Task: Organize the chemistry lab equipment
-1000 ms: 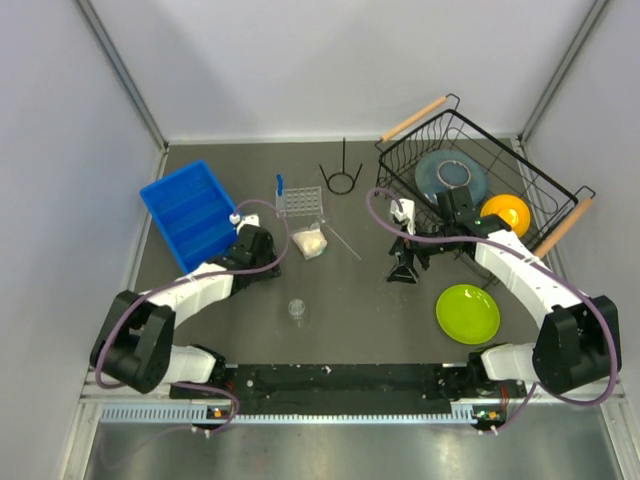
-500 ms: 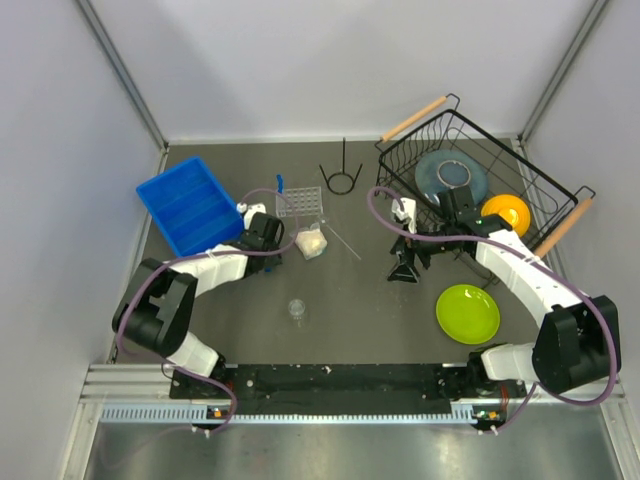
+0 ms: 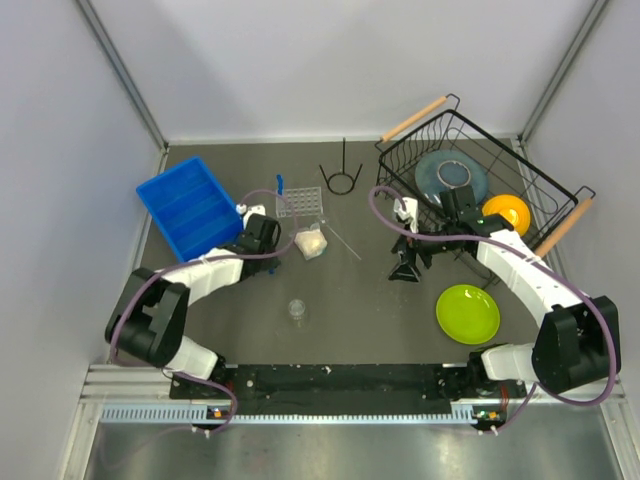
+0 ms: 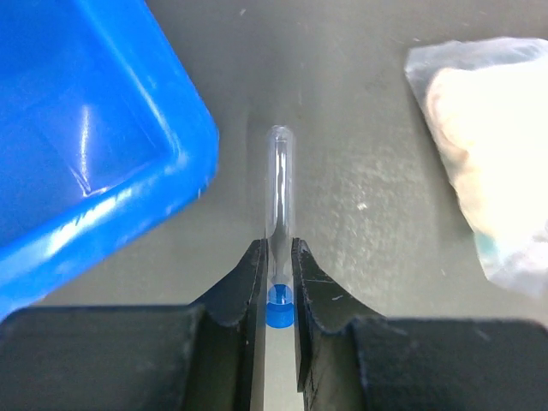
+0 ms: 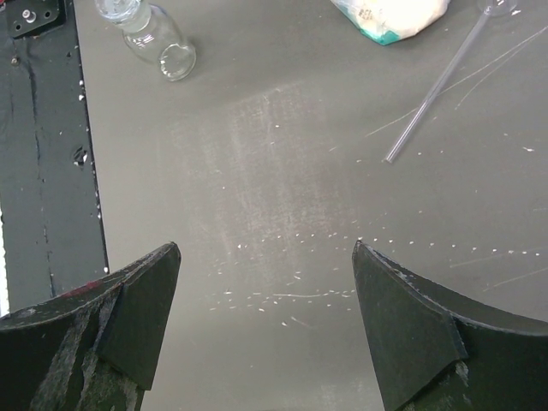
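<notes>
My left gripper [image 4: 277,257] is shut on a clear tube [image 4: 278,184] just above its blue cap [image 4: 279,306], low over the dark table between the blue tray [image 4: 77,128] and the clear cream-filled piece [image 4: 488,145]. From above, the left gripper [image 3: 265,232] sits just below the clear grid rack [image 3: 302,202], where one blue-capped tube [image 3: 281,185] stands. The black wire ring stand [image 3: 340,178] is to the right of the rack. The small clear cup [image 3: 297,309] lies toward the front. My right gripper [image 3: 403,268] is open and empty, pointing down at bare table [image 5: 265,257].
A thin clear rod [image 3: 345,242] lies right of the cream-filled piece [image 3: 311,243]. The black wire basket [image 3: 540,180] at the back right holds a grey plate [image 3: 450,172] and an orange bowl [image 3: 505,213]. A green plate [image 3: 467,313] lies front right. The blue tray [image 3: 190,212] is at the left.
My left arm has swung its elbow inward, and its gripper has shifted a little toward the rack. The right arm has not moved.
</notes>
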Action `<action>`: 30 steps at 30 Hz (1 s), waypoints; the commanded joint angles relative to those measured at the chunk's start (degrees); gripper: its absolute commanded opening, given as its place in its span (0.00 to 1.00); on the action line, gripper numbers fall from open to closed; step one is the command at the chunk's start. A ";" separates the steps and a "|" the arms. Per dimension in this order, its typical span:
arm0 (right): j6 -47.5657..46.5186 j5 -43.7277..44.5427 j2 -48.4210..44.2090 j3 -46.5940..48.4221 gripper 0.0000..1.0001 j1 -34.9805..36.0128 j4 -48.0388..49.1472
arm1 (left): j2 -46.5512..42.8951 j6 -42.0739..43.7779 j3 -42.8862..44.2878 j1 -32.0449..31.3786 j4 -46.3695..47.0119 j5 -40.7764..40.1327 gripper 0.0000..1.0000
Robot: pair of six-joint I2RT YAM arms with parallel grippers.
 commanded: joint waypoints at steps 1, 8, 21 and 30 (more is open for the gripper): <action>-4.05 -5.56 -0.93 0.72 0.82 -0.76 -1.61 | -8.86 3.66 -1.37 -0.07 0.27 5.87 0.09; -13.63 -12.87 -1.90 -0.43 0.82 -0.58 -6.35 | -20.46 10.51 -0.41 -0.07 -2.35 18.42 0.09; -43.07 -3.17 -4.01 19.87 0.99 8.53 -30.26 | -19.51 0.16 2.40 -4.10 6.50 65.90 0.09; -45.80 5.13 -2.96 23.92 0.98 18.83 -32.81 | -9.93 -2.66 8.82 -14.48 4.93 72.86 0.09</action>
